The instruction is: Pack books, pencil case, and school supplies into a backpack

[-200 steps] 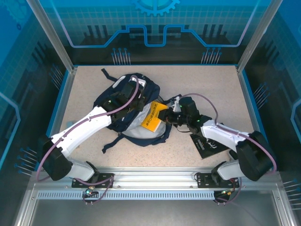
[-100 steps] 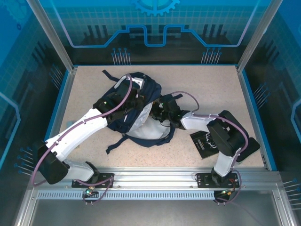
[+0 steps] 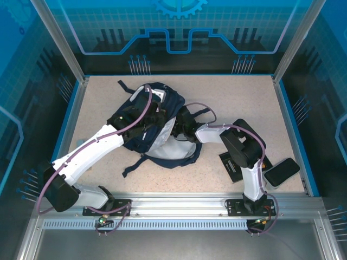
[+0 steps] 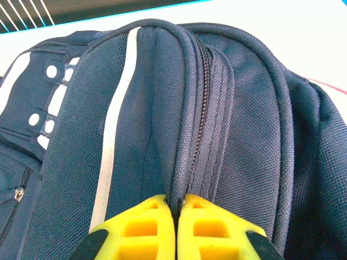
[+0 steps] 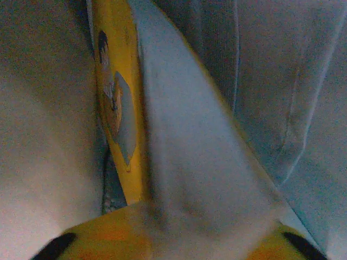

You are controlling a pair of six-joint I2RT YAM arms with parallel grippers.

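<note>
From above, the backpack (image 3: 162, 146) lies just toward 9 o'clock of the middle of the speckled worktop (image 3: 244, 97), its pale lining showing at the mouth on its 3 o'clock side. The left pincer (image 3: 153, 116) sits on the bag's upper panel. The right arm (image 3: 227, 138) reaches into the mouth from 3 o'clock, its tip buried inside. The black book (image 3: 234, 164), with its white emblem, lies flat on the worktop at 4 o'clock from the bag, partly under that arm. A dark flat object (image 3: 282, 171) lies beyond it, near the worktop's 4 o'clock corner.

At the left wrist, the yellow fingers (image 4: 146, 227) are closed together, pinching a fold of the navy fabric beside the zip, with the white stripe (image 4: 116, 130) running away at 11 o'clock.

At the right wrist, the view is inside the bag. The yellow book (image 5: 116, 108) stands on edge against the grey lining at 10 o'clock. A pale blurred fold lies across the right pincer (image 5: 179, 230), and I cannot tell whether it is open or gripping.
</note>
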